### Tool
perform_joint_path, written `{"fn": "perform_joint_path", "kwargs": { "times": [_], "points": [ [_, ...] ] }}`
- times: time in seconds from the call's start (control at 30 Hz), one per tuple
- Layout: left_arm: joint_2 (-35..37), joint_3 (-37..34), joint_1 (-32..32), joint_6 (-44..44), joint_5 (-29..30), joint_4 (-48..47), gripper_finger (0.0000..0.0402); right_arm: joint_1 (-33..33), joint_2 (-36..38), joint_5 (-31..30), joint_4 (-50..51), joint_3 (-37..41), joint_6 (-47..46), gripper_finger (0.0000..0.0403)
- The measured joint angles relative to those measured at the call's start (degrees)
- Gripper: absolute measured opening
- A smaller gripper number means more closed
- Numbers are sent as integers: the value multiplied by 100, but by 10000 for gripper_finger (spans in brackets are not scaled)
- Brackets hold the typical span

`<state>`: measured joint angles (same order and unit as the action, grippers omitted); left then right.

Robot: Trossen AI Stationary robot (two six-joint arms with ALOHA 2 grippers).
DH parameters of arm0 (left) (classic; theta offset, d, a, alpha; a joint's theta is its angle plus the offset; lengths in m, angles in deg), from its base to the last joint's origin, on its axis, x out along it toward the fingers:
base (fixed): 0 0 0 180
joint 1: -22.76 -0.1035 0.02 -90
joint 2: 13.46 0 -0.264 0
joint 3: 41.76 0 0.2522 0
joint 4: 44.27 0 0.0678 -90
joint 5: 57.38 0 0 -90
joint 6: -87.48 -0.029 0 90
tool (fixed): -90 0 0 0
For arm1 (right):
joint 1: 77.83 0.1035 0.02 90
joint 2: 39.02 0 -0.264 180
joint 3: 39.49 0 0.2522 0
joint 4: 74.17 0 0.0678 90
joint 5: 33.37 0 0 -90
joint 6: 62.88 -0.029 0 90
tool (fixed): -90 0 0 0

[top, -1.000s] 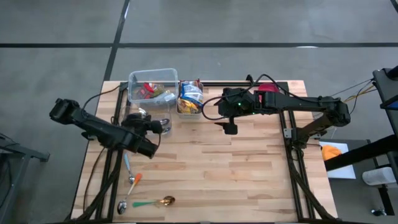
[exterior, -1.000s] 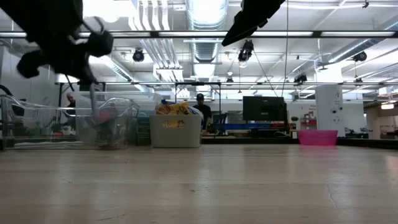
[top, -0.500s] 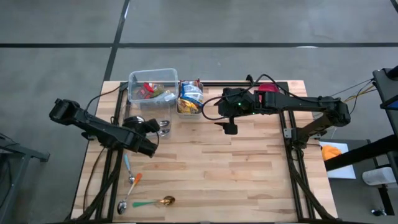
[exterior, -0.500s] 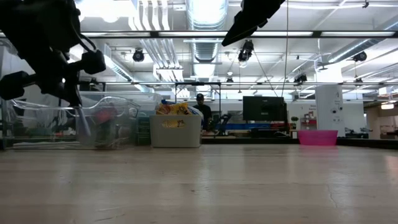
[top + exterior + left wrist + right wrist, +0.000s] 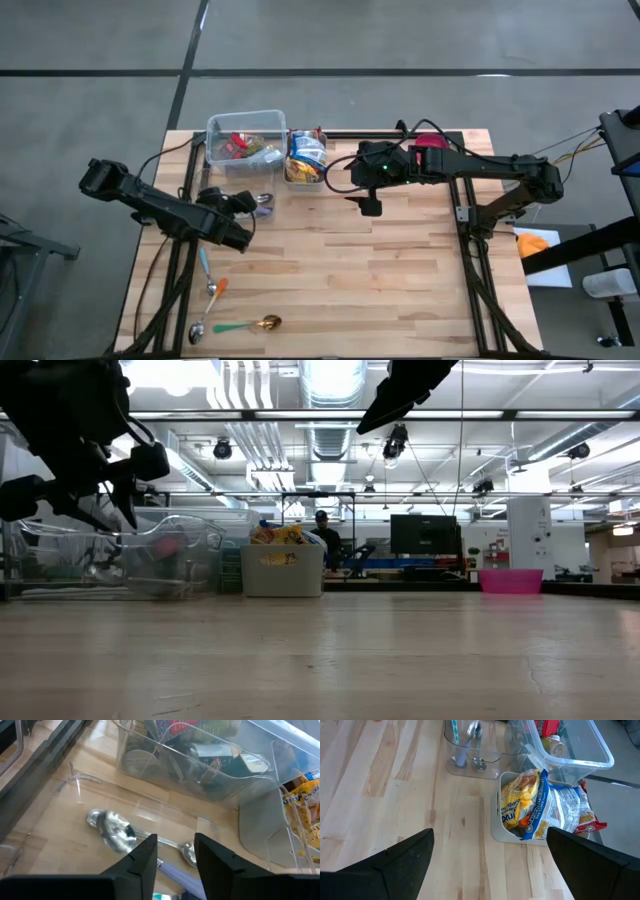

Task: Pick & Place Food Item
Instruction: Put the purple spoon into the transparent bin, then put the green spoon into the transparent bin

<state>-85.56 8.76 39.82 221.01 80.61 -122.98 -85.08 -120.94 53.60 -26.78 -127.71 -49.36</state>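
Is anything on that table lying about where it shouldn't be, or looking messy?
A few spoons lie scattered on the bare wood near the table's front left corner, while others sit in a clear tray by the bins. The snack bags bulge out over their small white bin. Nothing looks spilled or broken.

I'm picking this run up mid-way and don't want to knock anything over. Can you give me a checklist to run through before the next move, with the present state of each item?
1. Left gripper free of load: ok, fingers apart, nothing between them.
2. Spoons landed inside the clear tray: ok, two lie in it.
3. Left gripper clear of the tray: cannot tell, it hangs close above.
4. Right gripper ready: ok, open and empty, mid-table.
5. Snack bags reachable in the white bin: ok, tops exposed.
6. Remaining spoons on the table out of the arms' way: ok.
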Motion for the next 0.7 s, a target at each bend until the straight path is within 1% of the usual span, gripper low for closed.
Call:
{"fn": "perform_joint_path", "kwargs": {
  "times": [0.13,0.4,0.53,0.7],
  "points": [
    [0,0,0,-2,3,-4,144,-1,1,0,0,-2,1,384],
    [4,4,0,-17,42,-2,145,-2,1,0,0,-2,0,384],
    [142,41,0,-80,44,37,145,-2,1,0,-1,-2,2,384],
    [436,421,0,-915,50,-7,145,0,1,-1,0,-2,1,384]
  ]
}}
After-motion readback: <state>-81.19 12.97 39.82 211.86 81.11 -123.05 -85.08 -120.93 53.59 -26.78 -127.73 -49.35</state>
